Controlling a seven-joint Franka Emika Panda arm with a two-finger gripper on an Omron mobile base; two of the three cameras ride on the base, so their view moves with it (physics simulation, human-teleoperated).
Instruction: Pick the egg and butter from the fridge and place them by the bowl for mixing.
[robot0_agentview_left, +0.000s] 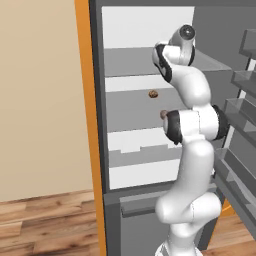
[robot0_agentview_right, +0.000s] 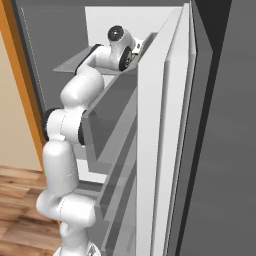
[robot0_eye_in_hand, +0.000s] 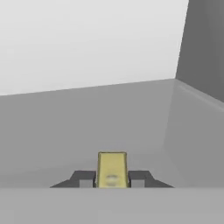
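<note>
A: What is counted inside the fridge (robot0_agentview_left: 142, 65)?
B: One butter (robot0_eye_in_hand: 112, 169) block is logged, seen between the fingertips in the hand view. Two small brown items are recorded on the middle shelf: one (robot0_agentview_left: 153, 94) farther left, one (robot0_agentview_left: 163, 114) nearer the arm.
A: And door bins?
B: Several are seen at right; no exact count can be given.

Bare shelf (robot0_eye_in_hand: 87, 127) ahead of butter (robot0_eye_in_hand: 112, 168), fridge wall (robot0_eye_in_hand: 205, 48) beside
</note>
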